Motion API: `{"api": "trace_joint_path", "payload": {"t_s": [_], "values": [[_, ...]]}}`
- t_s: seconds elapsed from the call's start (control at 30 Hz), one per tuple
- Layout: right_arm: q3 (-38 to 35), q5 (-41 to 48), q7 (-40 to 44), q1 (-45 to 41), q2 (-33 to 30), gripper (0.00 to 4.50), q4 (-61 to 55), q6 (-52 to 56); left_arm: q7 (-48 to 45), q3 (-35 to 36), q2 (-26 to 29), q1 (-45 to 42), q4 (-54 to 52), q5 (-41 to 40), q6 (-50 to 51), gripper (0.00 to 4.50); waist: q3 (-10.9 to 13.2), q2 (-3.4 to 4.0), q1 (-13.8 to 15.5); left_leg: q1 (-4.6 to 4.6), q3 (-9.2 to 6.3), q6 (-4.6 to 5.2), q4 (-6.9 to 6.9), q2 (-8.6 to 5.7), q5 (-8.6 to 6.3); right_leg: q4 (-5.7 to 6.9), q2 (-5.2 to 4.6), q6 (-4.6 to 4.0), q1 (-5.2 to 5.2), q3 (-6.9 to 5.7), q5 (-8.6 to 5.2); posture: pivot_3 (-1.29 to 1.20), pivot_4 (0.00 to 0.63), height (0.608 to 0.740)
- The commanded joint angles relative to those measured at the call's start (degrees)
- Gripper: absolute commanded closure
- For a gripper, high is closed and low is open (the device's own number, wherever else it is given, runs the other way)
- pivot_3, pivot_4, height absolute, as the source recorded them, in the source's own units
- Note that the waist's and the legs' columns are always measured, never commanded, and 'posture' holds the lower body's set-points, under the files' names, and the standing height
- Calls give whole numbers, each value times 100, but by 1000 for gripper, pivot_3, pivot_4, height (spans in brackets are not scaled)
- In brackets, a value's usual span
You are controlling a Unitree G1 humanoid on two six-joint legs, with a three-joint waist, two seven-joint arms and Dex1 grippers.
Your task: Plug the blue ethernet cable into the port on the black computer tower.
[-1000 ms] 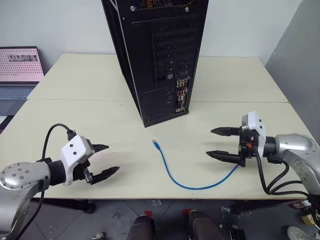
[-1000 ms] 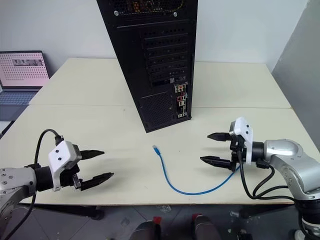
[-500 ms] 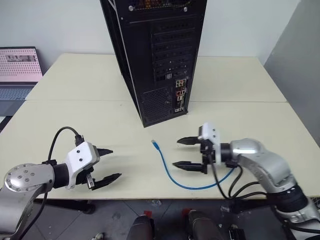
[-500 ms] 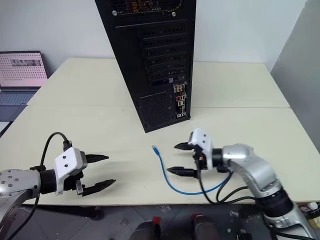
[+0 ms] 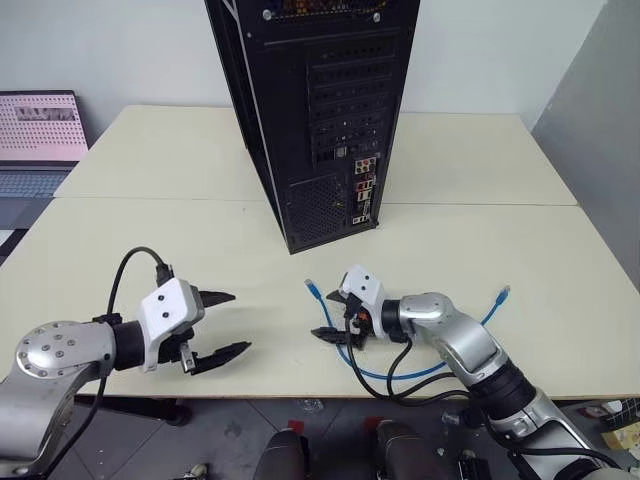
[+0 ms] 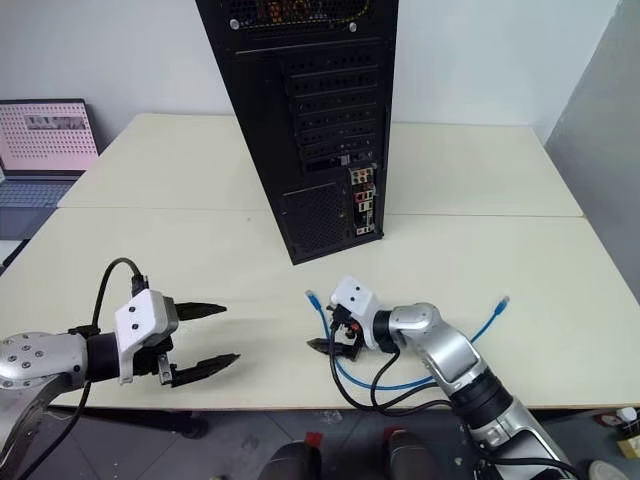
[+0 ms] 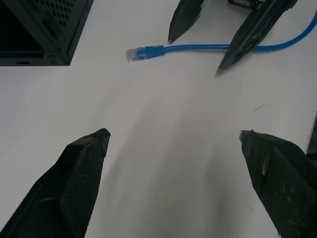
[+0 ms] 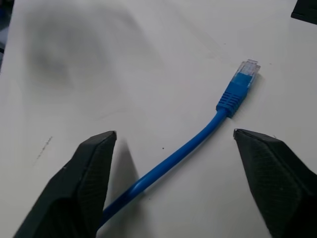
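Observation:
The blue ethernet cable (image 5: 336, 338) lies on the table in front of the black computer tower (image 5: 320, 110). Its near plug (image 5: 312, 287) points toward the tower, and its other plug (image 5: 505, 292) rests to the right. My right gripper (image 5: 328, 315) is open and low over the table. Its fingers (image 8: 94, 173) straddle the cable (image 8: 198, 141) just behind the plug without touching it. The port sits among the coloured rear connectors (image 5: 362, 192), too small to single out. My left gripper (image 5: 228, 323) hovers open and empty to the left, aimed at the plug (image 7: 141, 52).
A laptop (image 5: 40, 130) with a pink screen stands at the far left edge. The table (image 5: 150, 230) has a seam running across it behind the grippers. Black arm cables (image 5: 375, 365) loop over the blue cable near the front edge.
My right gripper has swept left across the table and lower, from the cable's right end to just behind its near plug. The right plug now lies uncovered. The left gripper has moved slightly to the right.

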Motion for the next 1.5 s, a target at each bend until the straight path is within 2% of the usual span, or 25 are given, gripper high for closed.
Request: {"api": "trace_joint_path", "payload": {"t_s": [0.03, 0.13, 0.27, 0.43, 0.57, 0.8, 0.9, 1.0, 1.2, 1.37, 1.5], "values": [[59, -116, 5, -23, -18, 1672, -294, 78, 56, -24, -40, -168, 37, 15, -143, 0, -1, -1, 0, 0, 0, 0, 0, 0, 0, 1, 0, 0, 0, 0, 0, 0, 150, 740], [91, -161, -29, -8, 9, 2220, -323, 222, 71, -106, -71, -306, 113, 54, -195, 0, -1, -1, 0, 0, 0, 0, 0, 0, 0, 0, 0, 0, 0, 0, 0, 0, 150, 740], [94, -383, -134, -10, 3, 3308, -256, 236, 94, -221, -123, -454, 185, 107, -254, 0, -1, -2, -1, 0, 0, 0, 0, -3, 0, 1, 1, 0, 0, -1, 0, 0, 150, 740], [-15, -468, -105, 1, -200, 4354, -323, 200, 118, -293, -137, -483, 216, 121, -313, 0, -2, -2, -1, 0, -2, 0, 0, -2, 0, 1, 1, 0, 1, -1, 0, 0, 150, 740], [-203, -403, 162, 24, -658, 4431, -641, 249, 133, -399, -156, -539, 272, 163, -367, 0, -2, -2, 25, -1, -1, 0, 3, -2, 0, 1, -3, 0, 3, -4, 0, 0, 150, 740], [-775, -110, 898, 340, -2046, 4431, -1393, 284, 153, -629, -258, -461, 199, 286, -474, 0, -1, -2, 16, -8, -1, 1, 4, -4, 0, -4, -15, 2, 5, -12, 0, 0, 150, 740], [-989, -3, 972, 415, -2273, 4431, -1530, 370, 173, -778, -347, -519, 167, 293, -471, 0, -2, -3, -5, -7, 0, 1, 3, -7, 0, -4, -3, 3, 5, -12, -1, 0, 150, 740], [-1060, 34, 977, 423, -2272, 3849, -1547, 369, 145, -879, -383, -572, 146, 295, -459, 0, -1, -3, -46, 0, 0, 1, 3, -2, 0, -1, 4, 5, 5, -5, -2, 0, 150, 740], [-1162, 388, 1204, 449, -2235, 2380, -1763, 365, 124, -1030, -390, -671, 132, 282, -434, 0, -2, -3, -35, -5, -1, 0, 4, -4, 0, 0, 6, 2, 5, 1, -1, 0, 150, 740], [-1178, 347, 753, 404, -1689, 1224, -1432, 423, 142, -1125, -403, -715, 145, 295, -444, 0, -3, -5, -38, -3, -3, 0, 5, -4, 0, 0, 3, 1, 6, 2, 0, 0, 150, 740], [-1062, 158, 564, 455, -1453, 1224, -1044, 249, 145, -1126, -402, -688, 135, 298, -447, 0, -3, -6, -14, -4, -3, 0, 5, -4, 0, -1, 2, 1, 6, 0, 1, 0, 150, 740]]}}
